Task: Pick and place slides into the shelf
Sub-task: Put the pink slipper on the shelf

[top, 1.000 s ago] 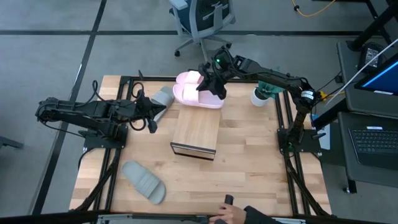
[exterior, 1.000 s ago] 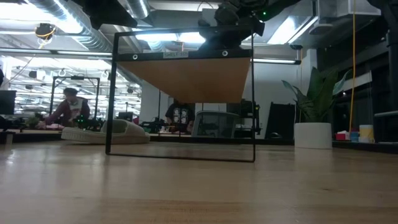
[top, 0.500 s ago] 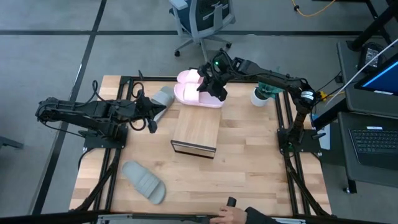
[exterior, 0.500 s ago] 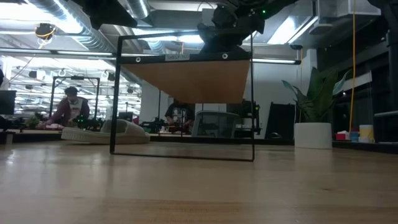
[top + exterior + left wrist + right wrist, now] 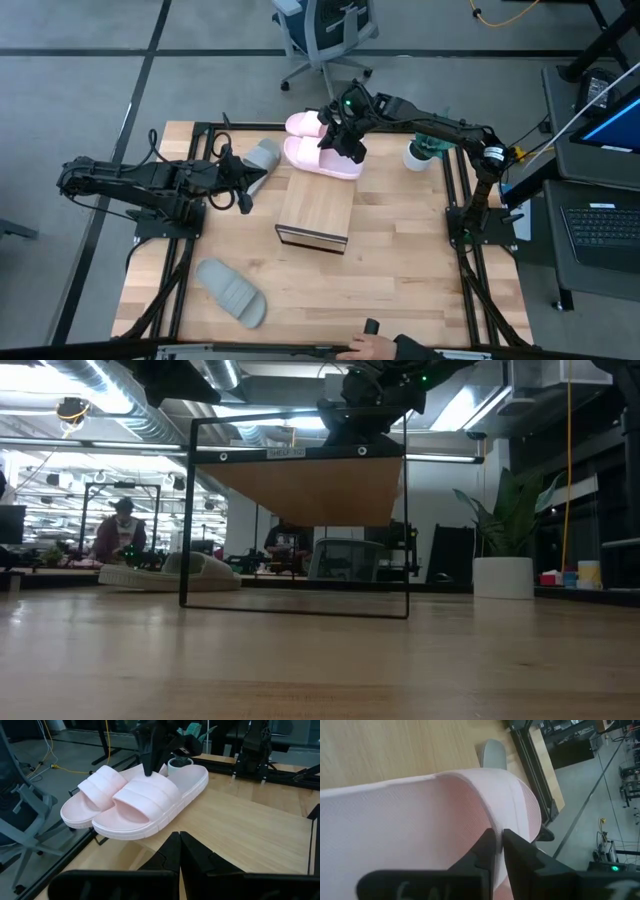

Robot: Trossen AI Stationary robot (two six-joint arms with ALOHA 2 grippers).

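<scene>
Both pink slides on the shelf [image 5: 314, 211]: right end effector [image 5: 345, 138] pinches a pink slide's [image 5: 322, 158] strap at the table's far edge, its mate [image 5: 304, 124] alongside; left end effector [image 5: 243, 186] pressed together, two grey slides [image 5: 231, 291] untouched.

Robotics lab or open-plan workshop. Evidence: butcher-block worktable [image 5: 400, 250] on dark metal frame, grey concrete floor. Office chair [image 5: 325, 30] beyond far edge; laptop [image 5: 600, 235] on side stand at right. Low view: exposed ceiling ducts [image 5: 130, 410], strip lighting, long benches, seated person [image 5: 118, 535] far left, potted plant [image 5: 505, 530] at right.
</scene>
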